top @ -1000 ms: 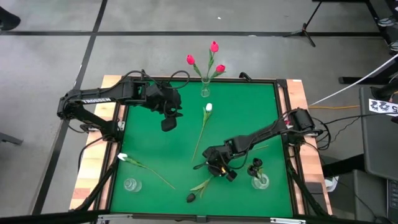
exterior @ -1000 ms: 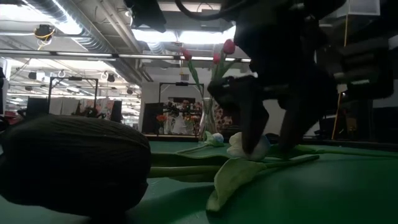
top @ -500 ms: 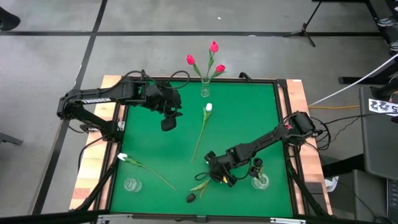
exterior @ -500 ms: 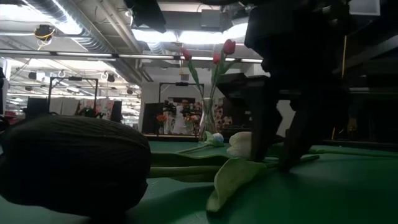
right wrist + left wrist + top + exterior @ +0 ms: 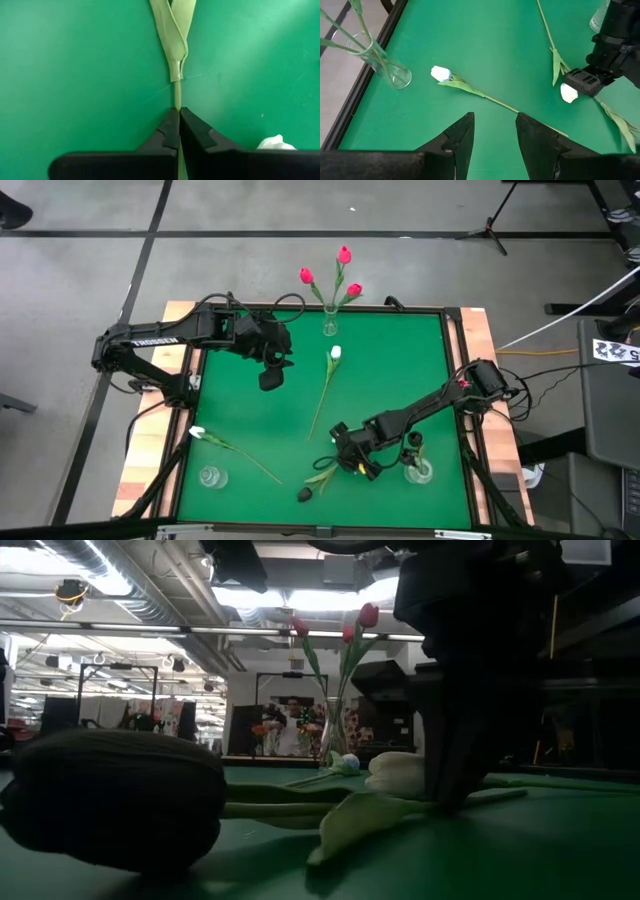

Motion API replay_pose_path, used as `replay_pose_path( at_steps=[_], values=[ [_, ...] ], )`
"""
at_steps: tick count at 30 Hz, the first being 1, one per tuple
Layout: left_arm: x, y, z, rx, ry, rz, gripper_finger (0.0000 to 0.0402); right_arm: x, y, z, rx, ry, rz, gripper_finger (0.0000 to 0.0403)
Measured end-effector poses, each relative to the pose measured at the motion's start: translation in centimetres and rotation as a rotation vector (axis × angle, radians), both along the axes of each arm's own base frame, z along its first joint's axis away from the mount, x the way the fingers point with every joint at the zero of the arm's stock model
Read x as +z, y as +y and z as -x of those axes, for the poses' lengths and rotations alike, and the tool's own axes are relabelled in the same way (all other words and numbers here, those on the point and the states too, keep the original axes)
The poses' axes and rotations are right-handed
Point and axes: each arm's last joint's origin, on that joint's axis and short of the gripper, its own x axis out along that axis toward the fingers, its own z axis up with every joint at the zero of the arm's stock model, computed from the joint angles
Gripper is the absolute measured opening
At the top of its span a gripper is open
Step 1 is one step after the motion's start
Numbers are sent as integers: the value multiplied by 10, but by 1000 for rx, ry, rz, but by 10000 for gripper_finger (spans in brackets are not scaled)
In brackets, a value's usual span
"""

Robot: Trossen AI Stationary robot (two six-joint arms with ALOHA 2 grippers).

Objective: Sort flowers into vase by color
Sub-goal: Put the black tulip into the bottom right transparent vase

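Observation:
A black tulip (image 5: pixel 304 495) lies flat on the green mat near the near edge; its head fills the low view's left (image 5: pixel 110 798). My right gripper (image 5: pixel 352 463) stands low over its stem and is shut on it. A white tulip head (image 5: pixel 395 772) lies right beside that gripper. Two more white tulips (image 5: pixel 335 353) (image 5: pixel 197 432) lie flat on the mat. Three pink-red tulips (image 5: pixel 344 255) stand in the far vase (image 5: pixel 330 323), black tulips (image 5: pixel 410 446) in the near-right vase (image 5: pixel 419 472). My left gripper (image 5: pixel 272 376) is open and empty at the far left. My right gripper pinches the black tulip's thin green stem (image 5: pixel 177 100) between its two fingers, just behind a pair of leaves (image 5: pixel 175 30). The fingers (image 5: pixel 450 770) come from above, pointing down, one on each side of the stem. The tulip lies on the mat.
An empty glass vase (image 5: pixel 210 477) stands at the near left corner. The mat has a raised dark frame (image 5: pixel 455 380) along its edges. Open mat lies between the two arms. The white tulip's long stem (image 5: pixel 505 104) runs just ahead of my left gripper.
My right gripper has moved a little toward the near edge and down onto the mat, and its fingers have shut on the black tulip's stem. The black tulip and its leaf have shifted slightly on the mat.

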Motion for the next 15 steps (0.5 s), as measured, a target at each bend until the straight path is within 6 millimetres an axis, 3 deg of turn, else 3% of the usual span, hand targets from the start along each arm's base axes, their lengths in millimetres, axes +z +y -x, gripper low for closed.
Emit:
replay_pose_path(
  at_steps=[8,15],
  values=[
    [0,0,0,0,-2,0,144,20,-10,0,-65,-52,-16,2],
    [0,0,0,0,-2,0,144,51,-26,-3,-133,-144,-65,2]
  ],
)
